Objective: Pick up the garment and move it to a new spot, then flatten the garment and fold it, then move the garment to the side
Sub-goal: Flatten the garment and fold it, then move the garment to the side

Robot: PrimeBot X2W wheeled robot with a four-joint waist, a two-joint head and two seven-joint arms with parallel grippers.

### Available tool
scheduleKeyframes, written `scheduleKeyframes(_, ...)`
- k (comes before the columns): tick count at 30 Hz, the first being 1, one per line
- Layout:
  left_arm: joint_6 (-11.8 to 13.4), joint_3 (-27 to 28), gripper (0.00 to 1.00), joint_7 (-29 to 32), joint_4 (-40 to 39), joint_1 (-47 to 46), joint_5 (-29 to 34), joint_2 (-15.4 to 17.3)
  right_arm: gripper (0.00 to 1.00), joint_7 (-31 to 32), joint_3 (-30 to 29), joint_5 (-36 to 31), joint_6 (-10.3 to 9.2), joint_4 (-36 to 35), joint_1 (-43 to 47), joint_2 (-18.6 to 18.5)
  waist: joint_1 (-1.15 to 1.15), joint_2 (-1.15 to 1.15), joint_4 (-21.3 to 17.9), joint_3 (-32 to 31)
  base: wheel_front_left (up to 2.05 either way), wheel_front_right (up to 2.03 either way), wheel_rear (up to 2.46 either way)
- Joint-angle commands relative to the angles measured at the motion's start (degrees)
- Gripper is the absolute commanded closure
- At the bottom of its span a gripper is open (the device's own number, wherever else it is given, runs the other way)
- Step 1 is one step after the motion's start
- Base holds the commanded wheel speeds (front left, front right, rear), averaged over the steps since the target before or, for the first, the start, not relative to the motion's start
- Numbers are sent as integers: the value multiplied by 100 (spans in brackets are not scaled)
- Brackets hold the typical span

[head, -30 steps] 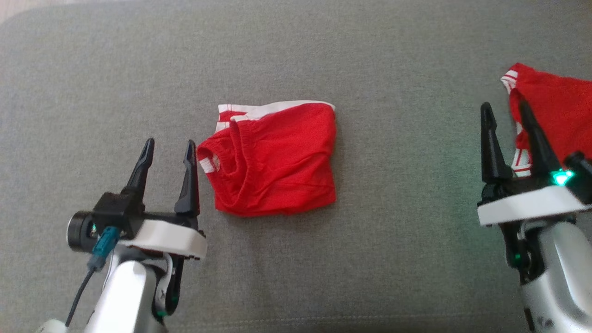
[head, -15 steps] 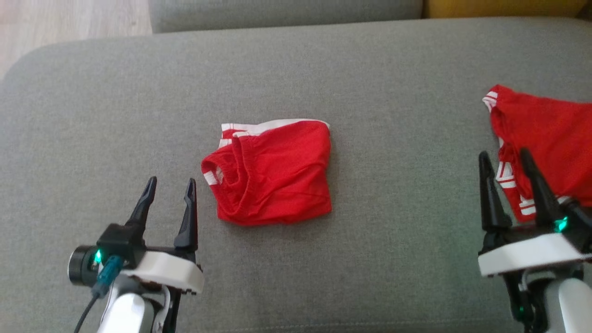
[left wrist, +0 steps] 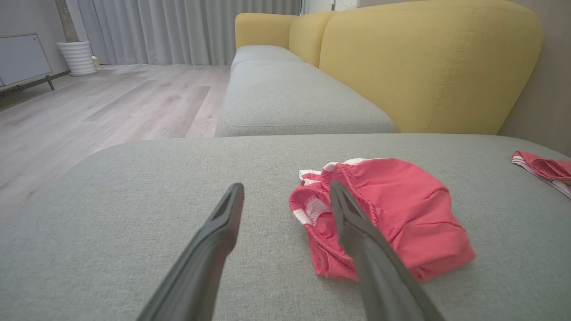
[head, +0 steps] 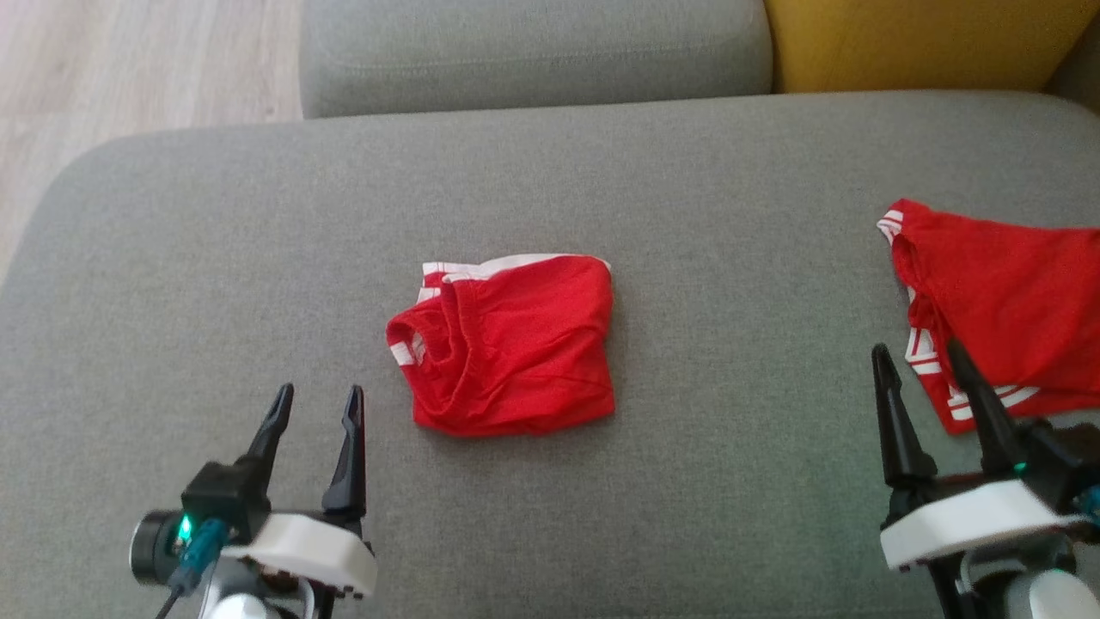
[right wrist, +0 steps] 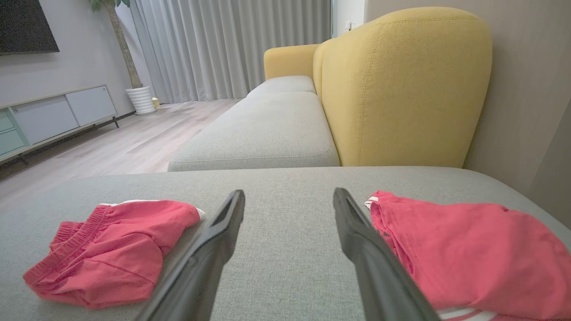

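Head view: a folded red garment with white stripes lies in a compact bundle at the middle of a grey sofa cushion, with nothing touching it. Its tidy shape suggests the folding is done and only the move aside remains. The left gripper hovers near its front left corner, fingers spread apart and empty, backing away from it. The right gripper, also spread wide and empty, hovers beside a second red garment lying flat at the cushion's right edge. Compared with a second ago, the camera has tilted up, revealing wooden floor and a yellow sofa back. Both grippers now sit further back from the garments.
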Motion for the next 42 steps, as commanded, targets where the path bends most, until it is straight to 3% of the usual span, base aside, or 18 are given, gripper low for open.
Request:
scheduleKeyframes(1,28,170,0,15,-212,-100,-45,97,0,9,125,-29,39,-231,-55,-27,0,0,14,-71,0,0,0)
scheduleKeyframes(24,202,179,0,63,-402,68,-152,147,0,82,70,-75,39,-341,156,37,0,0,59,-211,0,0,0)
scheduleKeyframes(42,181,128,0,-47,-359,-144,-233,142,0,96,26,11,39,-284,101,49,0,0,228,-81,0,0,0)
